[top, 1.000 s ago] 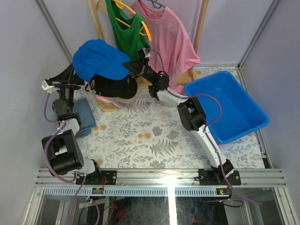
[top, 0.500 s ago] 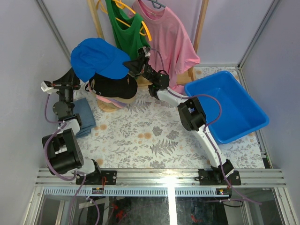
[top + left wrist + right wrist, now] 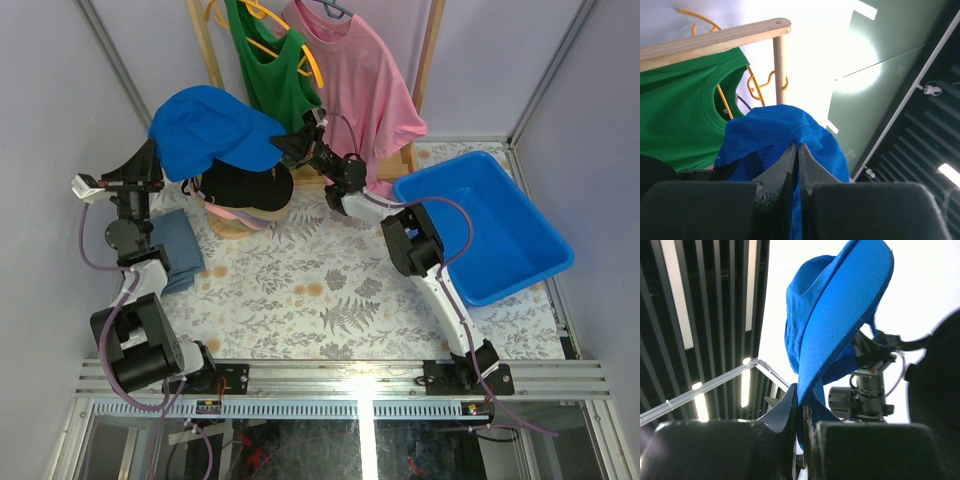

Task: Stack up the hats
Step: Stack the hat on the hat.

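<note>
From above, my left gripper (image 3: 155, 172) and right gripper (image 3: 286, 148) hold the blue cap (image 3: 205, 125) over the black cap (image 3: 245, 185); lower hats are mostly hidden. Left wrist: jaws pinching its fabric. Right wrist: jaws pinching its brim. Probably only lowering remains.

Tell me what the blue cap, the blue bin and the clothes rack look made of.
Blue cap: matte fabric, probably synthetic; tiny perforations show and it drapes softly. Bin: smooth moulded plastic, going by its even colour and rounded rim. Rack: pale, seemingly unvarnished wood, with faint grain.
</note>
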Robot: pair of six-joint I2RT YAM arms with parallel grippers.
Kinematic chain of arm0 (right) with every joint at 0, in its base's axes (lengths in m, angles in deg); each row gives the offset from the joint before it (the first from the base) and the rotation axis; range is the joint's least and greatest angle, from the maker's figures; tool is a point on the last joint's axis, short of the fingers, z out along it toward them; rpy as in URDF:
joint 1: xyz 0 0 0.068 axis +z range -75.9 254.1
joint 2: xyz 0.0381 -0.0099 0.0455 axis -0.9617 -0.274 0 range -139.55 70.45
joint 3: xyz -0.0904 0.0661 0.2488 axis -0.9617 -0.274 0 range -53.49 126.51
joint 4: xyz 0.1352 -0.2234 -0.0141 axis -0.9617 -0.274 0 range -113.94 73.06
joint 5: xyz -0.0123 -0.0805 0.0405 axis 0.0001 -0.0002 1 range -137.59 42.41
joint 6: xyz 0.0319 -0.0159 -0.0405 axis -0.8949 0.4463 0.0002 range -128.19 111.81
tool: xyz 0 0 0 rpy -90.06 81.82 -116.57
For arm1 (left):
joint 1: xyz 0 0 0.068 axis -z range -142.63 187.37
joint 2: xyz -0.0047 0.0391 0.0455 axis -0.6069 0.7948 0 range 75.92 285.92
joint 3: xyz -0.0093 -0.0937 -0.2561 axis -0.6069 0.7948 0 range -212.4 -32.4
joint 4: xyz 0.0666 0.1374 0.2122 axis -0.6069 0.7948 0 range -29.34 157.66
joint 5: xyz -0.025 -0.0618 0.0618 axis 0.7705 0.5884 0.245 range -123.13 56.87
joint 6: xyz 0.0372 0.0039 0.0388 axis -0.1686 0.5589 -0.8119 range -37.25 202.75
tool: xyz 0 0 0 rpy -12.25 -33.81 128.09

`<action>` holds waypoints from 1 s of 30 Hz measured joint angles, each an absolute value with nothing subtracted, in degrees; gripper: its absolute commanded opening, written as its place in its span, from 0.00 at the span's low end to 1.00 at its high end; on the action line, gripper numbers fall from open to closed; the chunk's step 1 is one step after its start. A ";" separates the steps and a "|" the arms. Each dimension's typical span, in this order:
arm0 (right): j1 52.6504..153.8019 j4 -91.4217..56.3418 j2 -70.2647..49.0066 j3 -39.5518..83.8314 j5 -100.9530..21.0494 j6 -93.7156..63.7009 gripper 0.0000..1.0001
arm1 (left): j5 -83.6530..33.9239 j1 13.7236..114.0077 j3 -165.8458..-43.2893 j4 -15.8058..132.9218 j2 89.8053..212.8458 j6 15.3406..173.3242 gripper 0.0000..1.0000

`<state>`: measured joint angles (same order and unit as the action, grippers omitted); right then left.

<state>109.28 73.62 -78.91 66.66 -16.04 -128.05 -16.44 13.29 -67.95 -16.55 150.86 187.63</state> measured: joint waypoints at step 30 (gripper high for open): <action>103.68 73.34 -81.38 61.40 -12.59 -128.42 0.15 | -10.43 16.46 -70.37 4.89 145.63 158.83 0.00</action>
<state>103.68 73.34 -81.38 61.40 -12.59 -128.42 -10.43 16.46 -70.37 4.89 145.63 158.83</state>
